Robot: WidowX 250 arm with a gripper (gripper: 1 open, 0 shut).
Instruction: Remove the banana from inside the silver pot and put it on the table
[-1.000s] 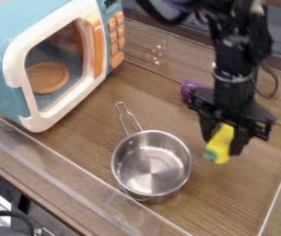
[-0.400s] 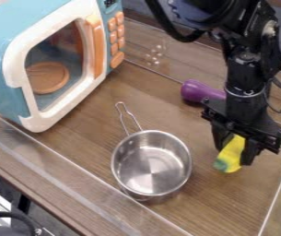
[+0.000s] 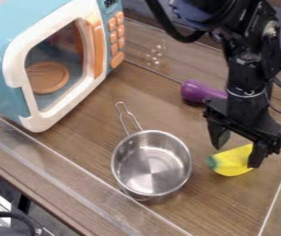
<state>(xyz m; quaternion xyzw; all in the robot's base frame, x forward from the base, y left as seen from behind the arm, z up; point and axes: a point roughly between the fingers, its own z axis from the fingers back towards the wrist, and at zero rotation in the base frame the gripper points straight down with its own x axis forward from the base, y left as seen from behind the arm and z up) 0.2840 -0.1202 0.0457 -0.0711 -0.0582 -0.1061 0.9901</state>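
Landmark is the silver pot (image 3: 151, 164), reading left to right. Far left of it and further back: teal toy microwave (image 3: 51, 55), door closed, not involved. The pot sits upright on the desk (image 3: 56, 152), wire handle pointing back-left, inside bare and shiny, so the removal half looks done. Right of the pot, just past its rim: the banana (image 3: 234, 162), lying on the wood, apparently on its side. That spot makes sense as a drop point: bare desk, outside the pot, inside the raised rim. The gripper (image 3: 243, 153) points nearly straight down over it, fingers spread and released, one on each side of the banana. The banana sits between and just under the fingertips; can't tell if a finger touches it. Behind the gripper, further back from the pot: purple eggplant toy (image 3: 201, 90), untouched. My read: placement is basically complete; only a straight lift clear is left.
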